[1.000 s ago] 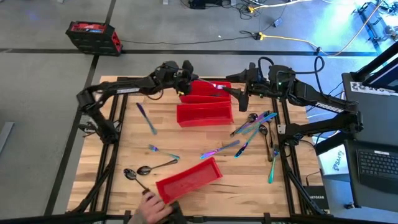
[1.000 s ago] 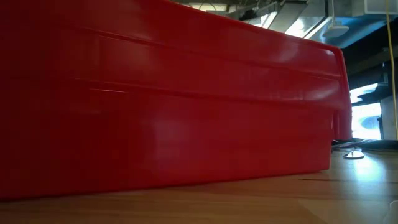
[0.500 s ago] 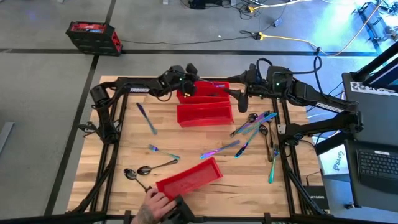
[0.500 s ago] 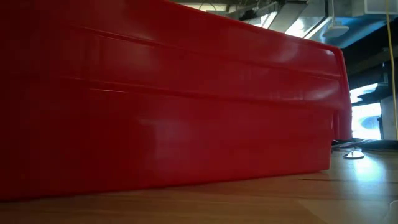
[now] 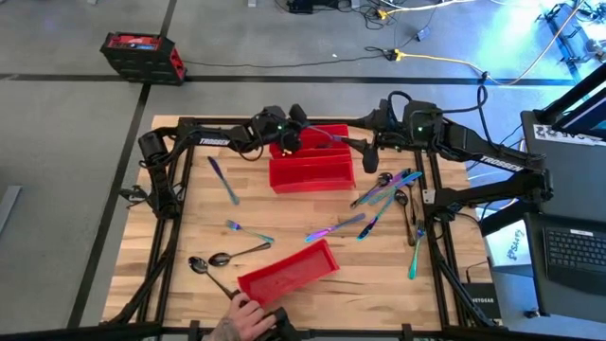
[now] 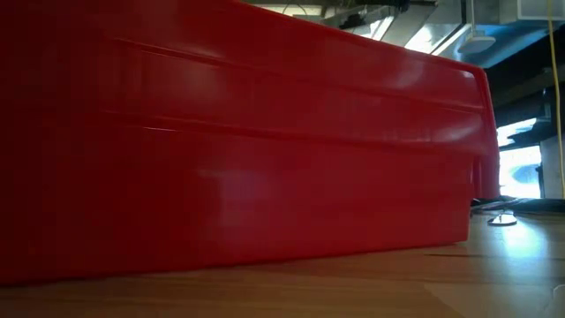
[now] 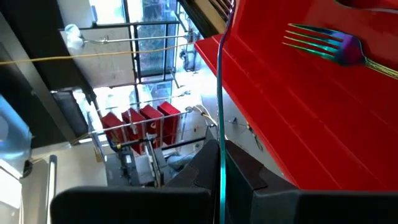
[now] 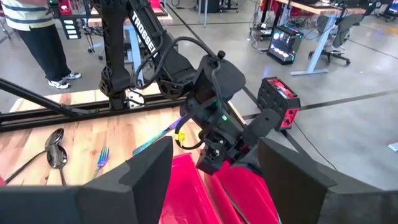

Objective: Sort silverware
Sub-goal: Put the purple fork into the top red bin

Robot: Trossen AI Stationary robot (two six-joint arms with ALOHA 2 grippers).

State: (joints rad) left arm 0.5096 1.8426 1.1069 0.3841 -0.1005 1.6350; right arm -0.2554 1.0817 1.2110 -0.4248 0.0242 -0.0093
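My left gripper (image 5: 295,133) hangs over the far red bin (image 5: 333,133) at the table's far middle, shut on a slim teal-edged piece of silverware (image 7: 219,93) seen edge-on. An iridescent fork (image 7: 323,43) lies inside that bin. My right gripper (image 5: 365,147) hovers open, with nothing between its fingers, above the right end of the two far bins. More silverware lies loose on the wood: a cluster at the right (image 5: 383,194), a knife (image 5: 222,180) at the left, and a fork (image 5: 248,232) and spoons (image 5: 213,260) near the front. My left gripper pinches the slim piece of silverware at one end (image 7: 221,186) between its two fingers (image 7: 261,186). The piece runs on past the fingertips in line with them, beside the bin's rim (image 7: 214,46). Its far end leaves the wrist picture.
A second red bin (image 5: 312,175) stands just in front of the far one. A third red bin (image 5: 287,273) lies askew near the front edge, with a person's hand (image 5: 248,320) at its near left corner. In the low view this bin's wall (image 6: 238,150) blocks almost everything.
My left gripper has moved toward the table's right edge and down over the far bin, still shut on the slim piece. The person's hand at the front edge has slid right along the near bin's corner.
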